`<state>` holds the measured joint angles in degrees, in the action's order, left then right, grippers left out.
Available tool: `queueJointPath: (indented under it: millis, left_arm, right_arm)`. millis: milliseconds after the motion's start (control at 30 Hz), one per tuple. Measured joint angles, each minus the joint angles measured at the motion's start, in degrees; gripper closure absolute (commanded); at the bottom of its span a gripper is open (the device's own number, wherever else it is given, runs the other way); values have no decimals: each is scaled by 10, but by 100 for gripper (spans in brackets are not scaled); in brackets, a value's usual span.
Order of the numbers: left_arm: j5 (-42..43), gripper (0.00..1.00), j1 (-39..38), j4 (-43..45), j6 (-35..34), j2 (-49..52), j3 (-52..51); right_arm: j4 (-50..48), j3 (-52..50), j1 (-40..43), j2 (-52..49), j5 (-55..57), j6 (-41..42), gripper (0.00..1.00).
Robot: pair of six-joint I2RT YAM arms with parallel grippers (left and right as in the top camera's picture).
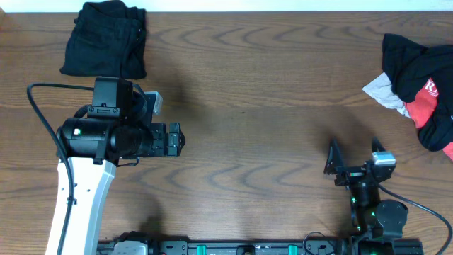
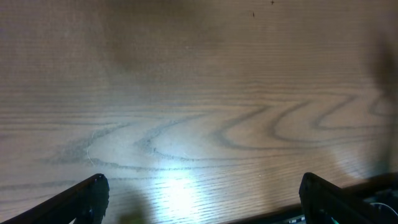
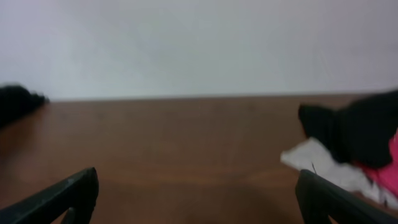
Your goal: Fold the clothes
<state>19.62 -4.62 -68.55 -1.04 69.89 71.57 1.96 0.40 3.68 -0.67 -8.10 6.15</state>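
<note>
Care: bring right pincer (image 1: 354, 153), wide and empty near the clothes heap (image 1: 417, 71), onto one top piece only, drag it to bare counter (image 1: 269, 92) beside that heap, then bring over left pincer (image 1: 177, 139), equally wide, far from it.

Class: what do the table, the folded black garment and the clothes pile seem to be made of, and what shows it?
Table: wood or wood-look laminate, smooth, faintly glossy; brown grain swirls and glare.
Folded black garment: matte cloth, perhaps denim or cotton; stitched seams, firm folds.
Clothes pile: thin soft fabric, likely jersey; limp crumples, printed lettering on red.
</note>
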Motion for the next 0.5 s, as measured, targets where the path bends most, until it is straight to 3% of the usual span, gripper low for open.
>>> queueJointPath:
  millis: [500]
  left_arm:
    - [0, 2, 0, 0, 0, 0, 0]
  right_arm:
    - [13, 0, 0, 0, 2, -56, 1]
